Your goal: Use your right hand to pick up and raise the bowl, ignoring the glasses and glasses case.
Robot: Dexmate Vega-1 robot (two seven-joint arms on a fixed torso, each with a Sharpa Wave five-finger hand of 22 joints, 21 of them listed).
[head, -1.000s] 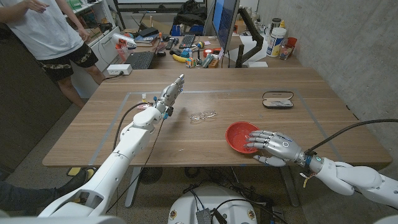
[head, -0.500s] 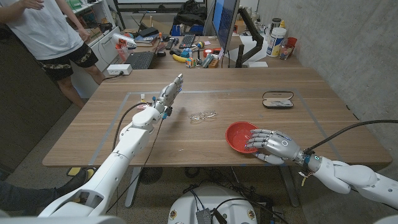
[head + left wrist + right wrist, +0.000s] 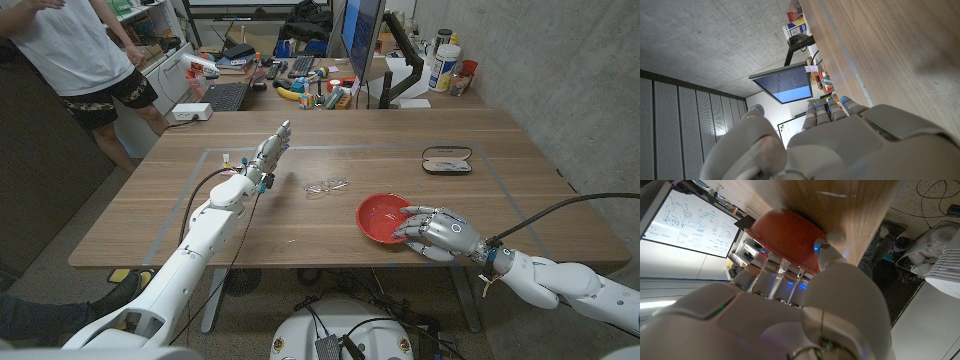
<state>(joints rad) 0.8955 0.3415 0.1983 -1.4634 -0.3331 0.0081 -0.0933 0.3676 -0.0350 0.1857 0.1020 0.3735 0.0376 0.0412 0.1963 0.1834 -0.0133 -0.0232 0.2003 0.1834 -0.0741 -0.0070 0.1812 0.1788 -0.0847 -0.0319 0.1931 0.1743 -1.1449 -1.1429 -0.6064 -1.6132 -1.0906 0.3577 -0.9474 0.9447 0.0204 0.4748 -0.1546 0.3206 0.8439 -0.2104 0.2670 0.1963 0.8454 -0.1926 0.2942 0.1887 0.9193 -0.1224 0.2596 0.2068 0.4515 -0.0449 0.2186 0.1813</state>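
Red round bowl [image 3: 381, 216], just one, sits on the wooden counter [image 3: 180, 220] at about four o'clock, and the right hand [image 3: 432, 229] grasps it, fingers [image 3: 411, 222] over the near rim with the thumb outside. One pair of thin wire glasses [image 3: 326, 185] lies at centre, one dark open glasses case [image 3: 446, 160] at two o'clock. Left hand [image 3: 273, 150], released, fingers straight, hovers at eleven o'clock. The rim under the fingers is hidden.

The red bowl [image 3: 383, 217] sits upright, its rim under the right hand's [image 3: 437, 232] fingers, thumb against its outer wall.
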